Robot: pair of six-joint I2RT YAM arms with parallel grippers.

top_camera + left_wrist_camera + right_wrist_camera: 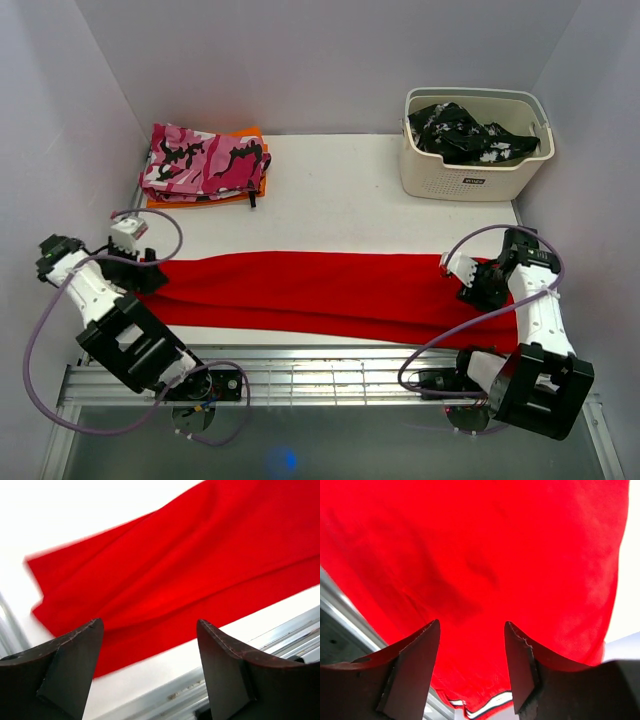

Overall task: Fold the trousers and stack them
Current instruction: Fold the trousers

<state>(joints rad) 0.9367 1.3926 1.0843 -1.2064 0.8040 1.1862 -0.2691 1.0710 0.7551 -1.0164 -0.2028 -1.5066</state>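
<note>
Surface: white table (350, 190), white walls (300, 60) | trousers (330, 285) flat along near edge

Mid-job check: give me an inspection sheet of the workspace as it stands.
Surface: white table, no spills seen.
Job's things: bright-red fabric trousers stretched lengthwise along the near edge.
Clutter: folded pink camouflage garment far left; cream plastic basket far right holding a black-and-white patterned garment.
Grippers: left gripper open over the trousers' left end; right gripper open over their right end.
Cables: purple cables loop beside both arms.
Surroundings: plain white walls.
</note>
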